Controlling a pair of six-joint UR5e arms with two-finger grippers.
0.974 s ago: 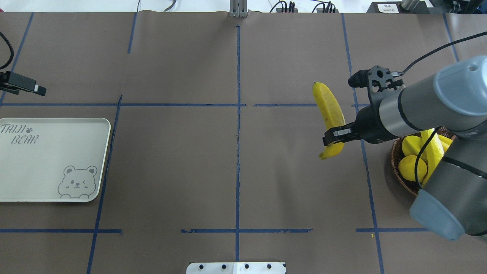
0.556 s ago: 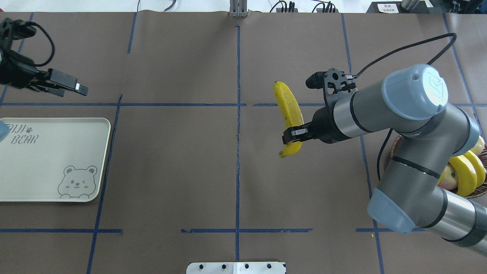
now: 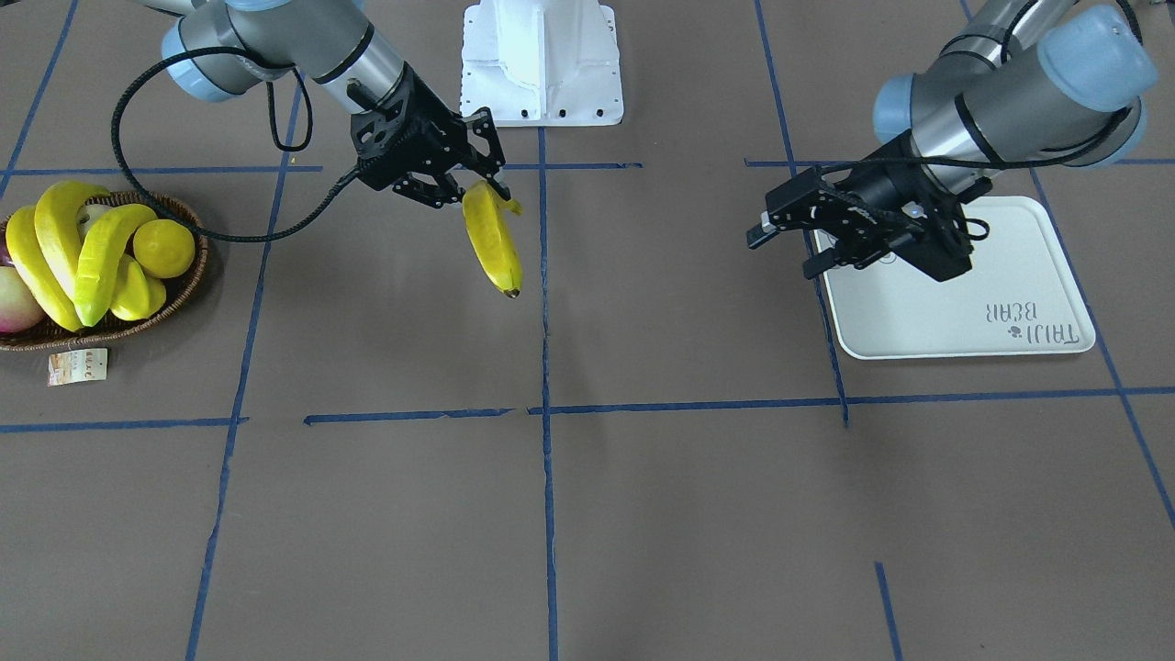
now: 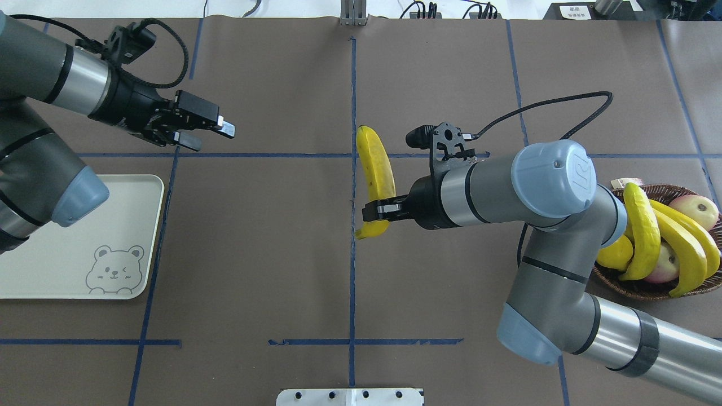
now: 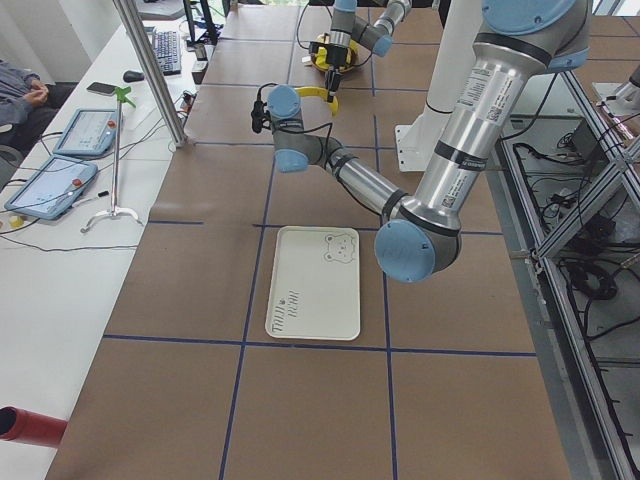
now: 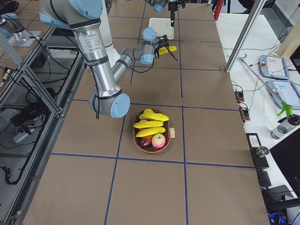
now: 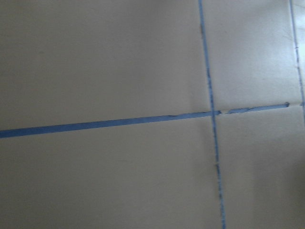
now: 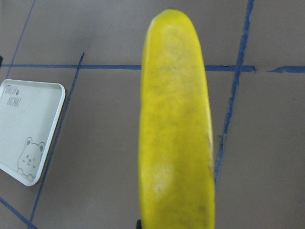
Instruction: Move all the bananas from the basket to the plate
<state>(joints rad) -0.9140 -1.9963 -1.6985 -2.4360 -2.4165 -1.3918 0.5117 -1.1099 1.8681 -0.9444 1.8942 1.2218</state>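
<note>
My right gripper is shut on one yellow banana near its lower end and holds it above the table at the centre line; it also shows in the front view and fills the right wrist view. Three more bananas lie in the wicker basket at the right edge. The white bear plate lies at the left edge, nothing on the part that shows. My left gripper is open and empty, above the table past the plate's far right corner.
The basket also holds a lemon and an apple. A paper tag lies by the basket. The white robot base plate is at the near edge. Blue tape lines cross the brown table cover.
My right arm has carried the banana leftward from beside the basket to the centre line. My left arm has swung in from the left edge toward the middle.
</note>
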